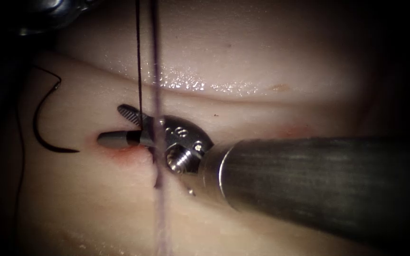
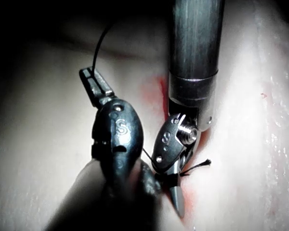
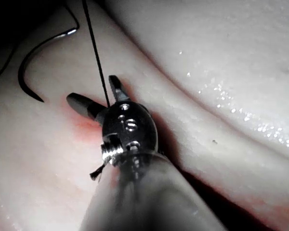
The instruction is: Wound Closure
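Place: a surgical practice bench.
Signs: pale tissue under bright light, a curved needle, dark thread.

I see the tissue, pale and wet, carrying everything here. The curved needle lies free on its surface, left of the red fluid. A cut thread end rests beside that stain.
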`<state>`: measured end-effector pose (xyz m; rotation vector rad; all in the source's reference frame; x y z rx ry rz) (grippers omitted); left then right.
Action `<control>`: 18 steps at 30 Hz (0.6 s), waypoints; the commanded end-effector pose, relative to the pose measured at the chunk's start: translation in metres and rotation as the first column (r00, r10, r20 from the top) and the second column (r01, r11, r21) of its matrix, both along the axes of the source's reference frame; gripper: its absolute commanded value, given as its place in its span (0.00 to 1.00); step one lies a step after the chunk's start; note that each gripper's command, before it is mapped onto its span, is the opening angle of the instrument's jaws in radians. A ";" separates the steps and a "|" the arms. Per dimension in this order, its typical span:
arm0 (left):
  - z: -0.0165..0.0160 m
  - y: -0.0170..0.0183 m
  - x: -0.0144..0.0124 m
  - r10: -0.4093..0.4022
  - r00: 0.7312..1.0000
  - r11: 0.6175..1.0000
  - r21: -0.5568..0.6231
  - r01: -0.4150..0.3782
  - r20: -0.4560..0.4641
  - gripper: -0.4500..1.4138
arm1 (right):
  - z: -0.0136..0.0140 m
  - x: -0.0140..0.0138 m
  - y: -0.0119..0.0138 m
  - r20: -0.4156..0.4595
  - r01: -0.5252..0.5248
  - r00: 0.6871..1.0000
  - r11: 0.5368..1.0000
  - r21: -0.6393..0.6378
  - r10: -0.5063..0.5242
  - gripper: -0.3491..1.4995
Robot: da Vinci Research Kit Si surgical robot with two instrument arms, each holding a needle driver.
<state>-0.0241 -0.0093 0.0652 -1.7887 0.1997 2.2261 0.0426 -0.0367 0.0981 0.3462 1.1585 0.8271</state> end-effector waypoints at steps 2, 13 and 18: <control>0.0005 -0.0001 -0.0006 0.000 1.000 1.000 -0.001 0.000 0.001 0.00 | 0.0004 0.0006 -0.0004 0.007 -0.010 1.000 1.000 -0.001 0.010 0.11; 0.0004 -0.0002 -0.0006 0.001 1.000 1.000 -0.001 -0.001 0.002 0.00 | -0.0010 -0.0006 0.0001 0.100 -0.035 0.994 0.995 -0.092 0.045 0.00; 0.0009 -0.0003 0.0007 0.006 1.000 1.000 -0.015 -0.006 -0.022 0.00 | -0.0027 -0.0030 0.0009 0.019 -0.065 0.998 0.993 -0.094 0.067 0.25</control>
